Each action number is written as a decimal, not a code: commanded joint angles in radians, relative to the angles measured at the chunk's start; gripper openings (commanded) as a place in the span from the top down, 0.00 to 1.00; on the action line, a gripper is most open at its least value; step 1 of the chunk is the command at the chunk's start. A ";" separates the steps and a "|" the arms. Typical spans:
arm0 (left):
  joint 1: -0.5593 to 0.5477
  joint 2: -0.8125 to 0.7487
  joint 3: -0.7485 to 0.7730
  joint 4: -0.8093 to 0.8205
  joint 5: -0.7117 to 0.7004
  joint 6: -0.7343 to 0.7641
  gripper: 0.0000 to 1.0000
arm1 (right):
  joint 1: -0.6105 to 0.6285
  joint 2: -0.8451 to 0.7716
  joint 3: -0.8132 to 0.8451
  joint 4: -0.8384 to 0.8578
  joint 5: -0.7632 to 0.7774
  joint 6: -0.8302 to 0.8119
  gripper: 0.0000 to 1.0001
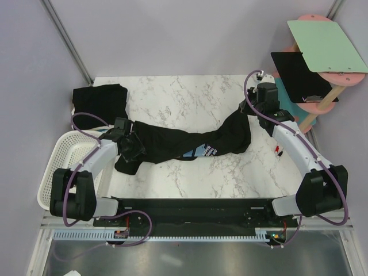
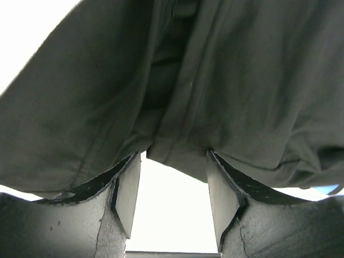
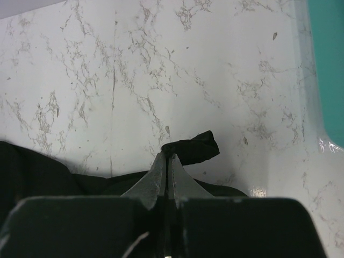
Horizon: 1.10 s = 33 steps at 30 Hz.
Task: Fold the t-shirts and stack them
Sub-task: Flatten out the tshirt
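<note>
Black short-sleeved cotton t-shirt (image 1: 172,144) with a small blue and white print lies strung in a twisted band across the white marble table (image 1: 184,98), between the arms. The right gripper (image 3: 171,158) is clenched on a bunched corner; the left gripper (image 2: 173,161) has its jaws apart around a hem, not pinching. The cloth looks light and limp, so hems and corners seem the best holds.

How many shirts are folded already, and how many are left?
One black shirt looks folded at the far left corner of the table. The printed shirt is in hand: it lies crumpled, stretched between the arms. The right gripper is pinched shut on a bit of it, and the left gripper is open at its edge. Left to do: folding that shirt and stacking it on the first one.
</note>
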 commanded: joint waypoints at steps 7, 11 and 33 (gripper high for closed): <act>-0.001 0.030 0.033 0.088 -0.100 -0.037 0.42 | -0.010 -0.050 -0.016 0.035 -0.021 0.018 1.00; -0.001 0.050 0.058 0.092 -0.106 -0.029 0.44 | -0.010 -0.045 -0.016 0.035 -0.021 0.021 1.00; -0.001 -0.066 0.277 0.068 -0.144 0.078 0.98 | -0.010 -0.091 -0.007 0.018 -0.034 0.023 1.00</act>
